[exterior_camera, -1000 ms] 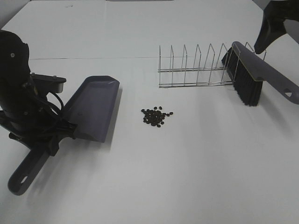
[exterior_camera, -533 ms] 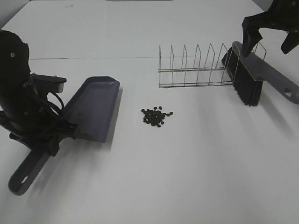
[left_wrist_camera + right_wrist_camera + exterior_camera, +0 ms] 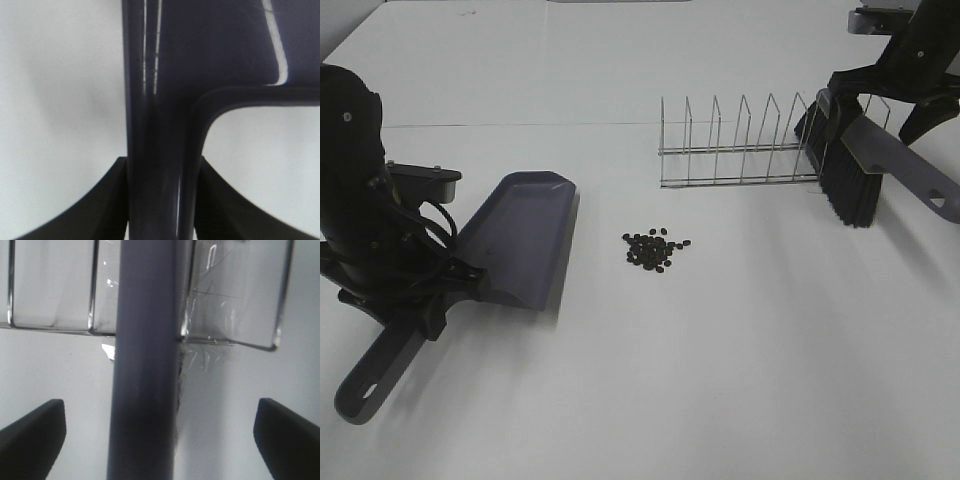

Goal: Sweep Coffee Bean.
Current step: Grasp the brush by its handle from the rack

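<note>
Coffee beans (image 3: 657, 251): loose pile mid-table (image 3: 770, 360), betw. dustpan (image 3: 520, 235) and wire rack (image 3: 740, 150). Judged light, hard, prone to roll; do not grip, sweep w/ brush (image 3: 865, 160). Left gripper (image 3: 162, 200) clamps dustpan handle. Right gripper (image 3: 160, 435) spread wide astride the rigid brush handle; take hold mid-handle.

Small dark coffee bean (image 3: 656, 251) cluster, mid-table

The high camera looks down over the whole white tabletop (image 3: 720, 380). The left wrist camera sits very close to the grey plastic dustpan (image 3: 155, 125). The right wrist camera sits close above the grey long-handled brush (image 3: 145, 390) and silver wire rack (image 3: 230, 343). The high view shows all three.
</note>
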Motion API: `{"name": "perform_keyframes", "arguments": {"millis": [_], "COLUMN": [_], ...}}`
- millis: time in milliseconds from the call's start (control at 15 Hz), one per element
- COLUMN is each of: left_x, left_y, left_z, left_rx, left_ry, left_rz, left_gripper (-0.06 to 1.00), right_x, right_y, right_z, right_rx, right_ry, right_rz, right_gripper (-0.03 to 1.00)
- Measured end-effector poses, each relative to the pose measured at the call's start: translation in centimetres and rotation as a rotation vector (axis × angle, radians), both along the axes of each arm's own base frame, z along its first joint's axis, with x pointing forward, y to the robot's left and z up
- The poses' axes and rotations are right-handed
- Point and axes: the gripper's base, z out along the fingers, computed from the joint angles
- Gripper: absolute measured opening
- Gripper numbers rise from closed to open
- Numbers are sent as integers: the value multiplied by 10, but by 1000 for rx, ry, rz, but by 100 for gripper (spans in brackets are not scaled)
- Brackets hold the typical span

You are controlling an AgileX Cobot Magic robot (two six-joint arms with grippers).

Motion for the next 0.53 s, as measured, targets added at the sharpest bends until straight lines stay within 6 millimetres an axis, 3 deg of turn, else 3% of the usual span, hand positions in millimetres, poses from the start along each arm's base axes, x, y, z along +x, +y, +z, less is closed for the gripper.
{"name": "perform_keyframes", "arguments": {"millis": [67, 133, 333, 467, 533], "left_x": [0, 0, 0, 0, 0], "left_y": [0, 0, 0, 0, 0], "left_z": [0, 0, 0, 0, 0], "left_rx": [0, -2, -3, -3, -3], "left_ry": [0, 1, 1, 1, 1], "left_rz": [0, 1, 2, 2, 2], "left_gripper": [33, 33, 33, 33, 33], "right_x": [0, 2, 3, 4, 7], "right_y": [0, 3, 3, 3, 3], "right_z": [0, -17, -34, -31, -26], "right_rx": [0, 38, 41, 40, 38], "right_ry": [0, 31, 63, 51, 33], "right_rz": [0, -6, -5, -4, -1], "right_gripper": [91, 89, 85, 72, 59]}}
